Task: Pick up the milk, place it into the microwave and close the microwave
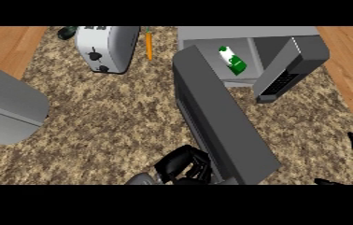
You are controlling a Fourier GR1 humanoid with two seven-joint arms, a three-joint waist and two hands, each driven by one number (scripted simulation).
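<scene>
The green-and-white milk carton [233, 59] lies inside the open microwave [248, 32] at the upper right, with no hand on it. The microwave's long grey door [221, 116] swings out from its left side toward me. My left hand [183, 165] is low in the middle, with relaxed fingers resting against the door's outer face near its free end. It holds nothing. Only black bits of my right hand [331, 182] show at the lower right edge, away from the microwave.
A white toaster [107, 49] stands at the upper left, with an orange carrot [149, 44] beside it and a small dark object [67, 31] behind it. A grey rounded shape [17, 107] covers the left edge. The microwave's dark control panel [286, 79] faces right of the opening.
</scene>
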